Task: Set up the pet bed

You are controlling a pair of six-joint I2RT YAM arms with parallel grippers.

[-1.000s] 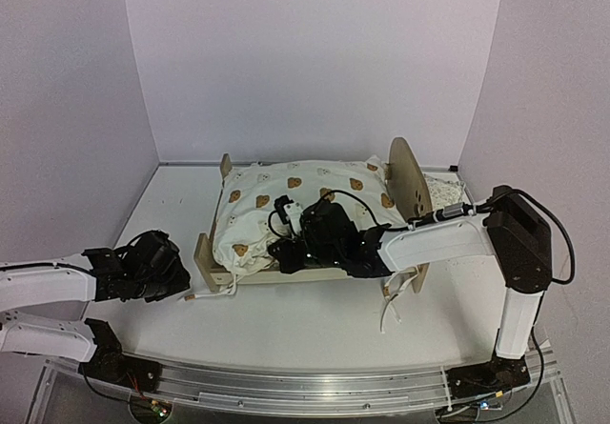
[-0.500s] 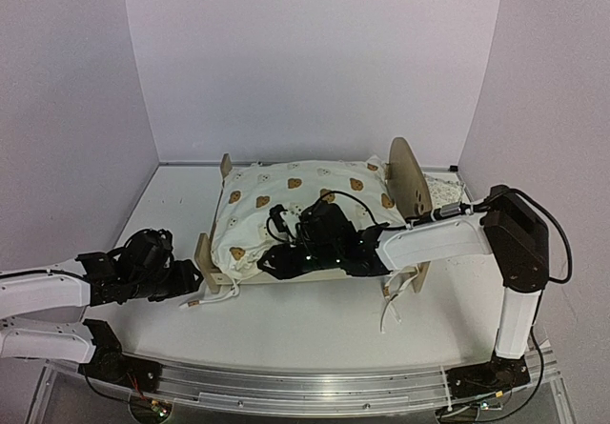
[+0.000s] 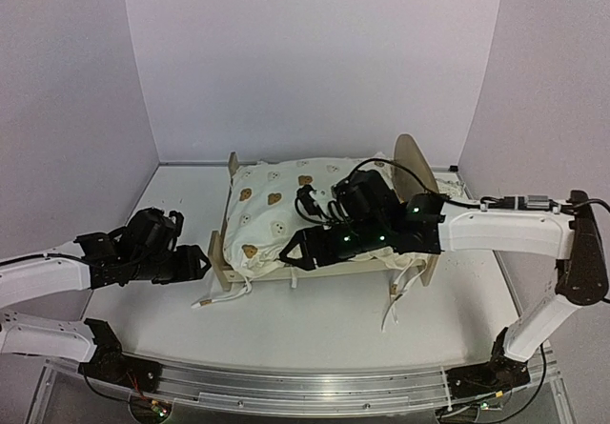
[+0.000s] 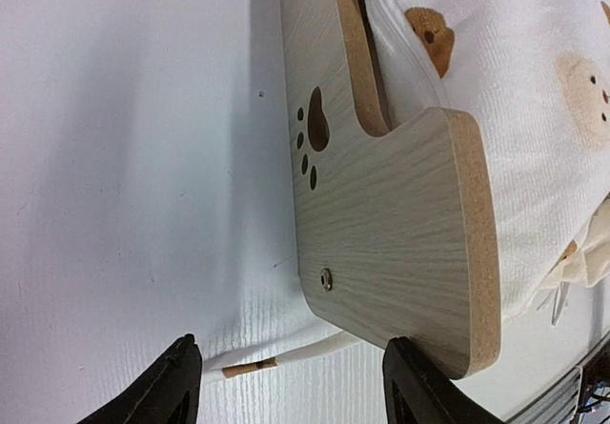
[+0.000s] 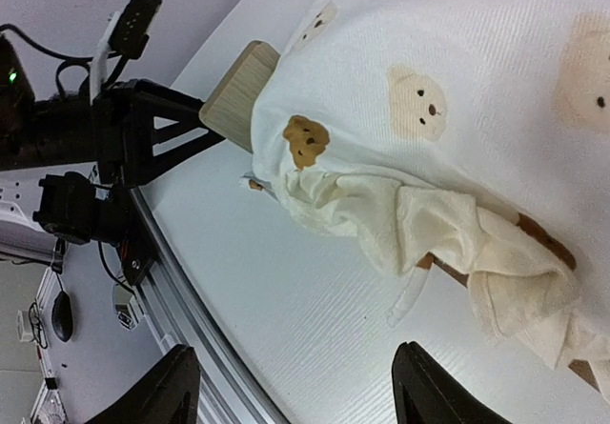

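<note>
Left tool (image 3: 195, 260) hovers low over the worktop (image 3: 315, 333), fingers spread and empty, nosed up to the foot end of the pet bed (image 3: 413, 171), which stands mid-worktop under a bear-print quilt (image 3: 272, 205). Right tool (image 3: 297, 251) lifts away from the quilt's near edge, also wide apart, gripping nothing. Over to the left wrist: the footboard (image 4: 400, 224) with its paw cutout (image 4: 317, 131) looms just ahead of the fingers, so it looks placed to steady or nudge the frame. Right wrist: the ruffled hem (image 5: 429, 233) droops bunched over the bed's side, and that arm is backing away from it.
</note>
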